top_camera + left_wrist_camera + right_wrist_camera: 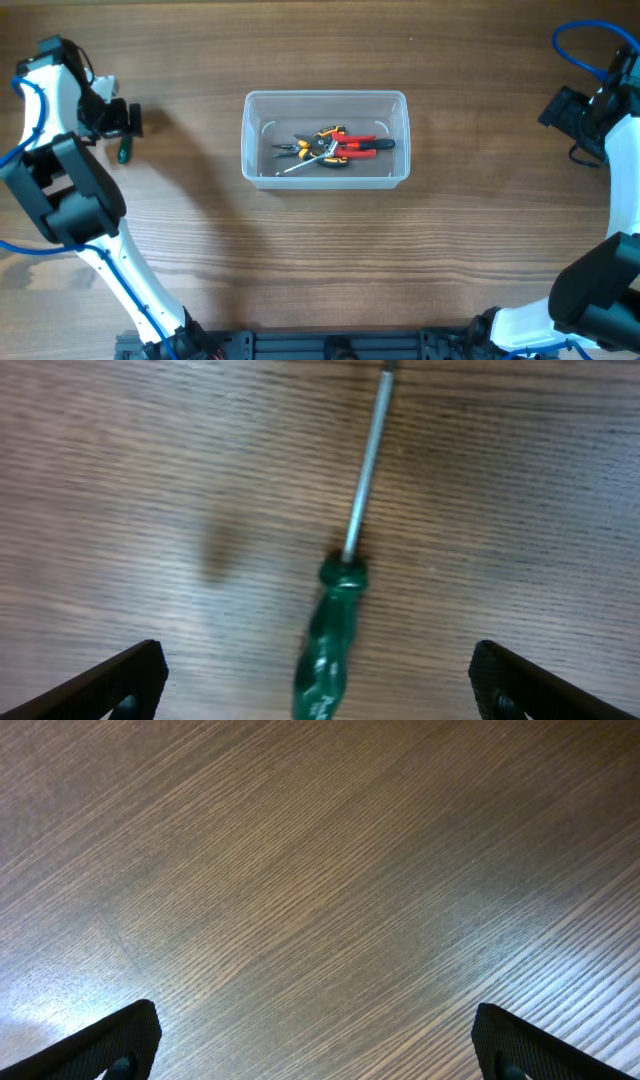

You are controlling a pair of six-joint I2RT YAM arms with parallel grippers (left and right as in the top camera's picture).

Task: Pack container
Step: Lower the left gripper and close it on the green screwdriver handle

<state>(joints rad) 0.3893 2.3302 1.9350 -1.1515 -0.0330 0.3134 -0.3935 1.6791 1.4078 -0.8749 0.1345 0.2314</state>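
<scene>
The clear plastic container [256, 140] sits mid-table and holds red and orange-handled pliers [335, 146]. A green-handled screwdriver [328, 650] lies flat on the wood at the far left, its steel shaft [366, 470] pointing away from the wrist camera; only the handle's tip [122, 154] shows overhead. My left gripper [320, 685] hovers over the handle, open wide, both black fingertips [125, 680] well clear of it. At the far right my right gripper [320, 1040] is open above bare wood, nothing between its fingers.
A wooden table [320, 260] carries everything. The left arm [70, 190] stands along the left edge and the right arm [600, 290] along the right edge, with blue cables at both. A dark rail [330, 345] runs along the front edge.
</scene>
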